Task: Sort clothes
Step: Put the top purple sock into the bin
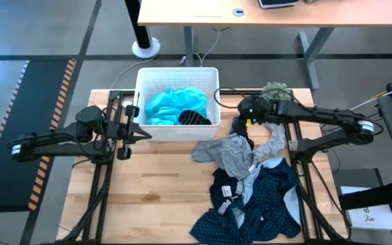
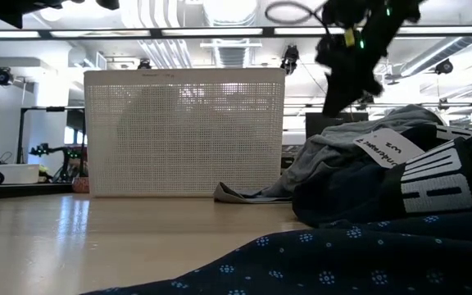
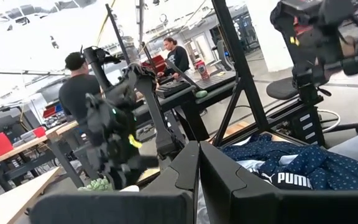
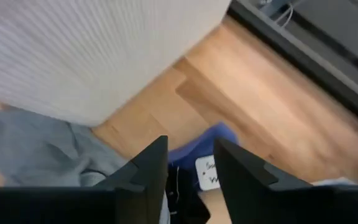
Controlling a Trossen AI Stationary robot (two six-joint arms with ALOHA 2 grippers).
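Note:
The white basket (image 1: 155, 129) stands at the table's far middle, with a teal garment (image 1: 172, 105) and a black striped one (image 1: 194, 118) inside. To its right and nearer lie a grey garment (image 1: 231, 153), a black piece with white print (image 1: 224, 194) and a navy dotted garment (image 1: 264, 204), heaped on the table. My right gripper (image 1: 240, 124) hangs open above the pile's far end by the basket's right corner, slanting down over a blue cloth (image 4: 213, 137) with a white label (image 4: 207, 171). My left gripper (image 1: 145, 134) is shut, held level at the basket's left near corner.
A fuzzy green plant (image 1: 275, 90) sits at the far right behind my right arm. Bare wood (image 1: 148, 197) lies at the near left of the table. A desk (image 1: 271, 13) stands beyond the far edge. People (image 3: 79, 93) stand in the room behind.

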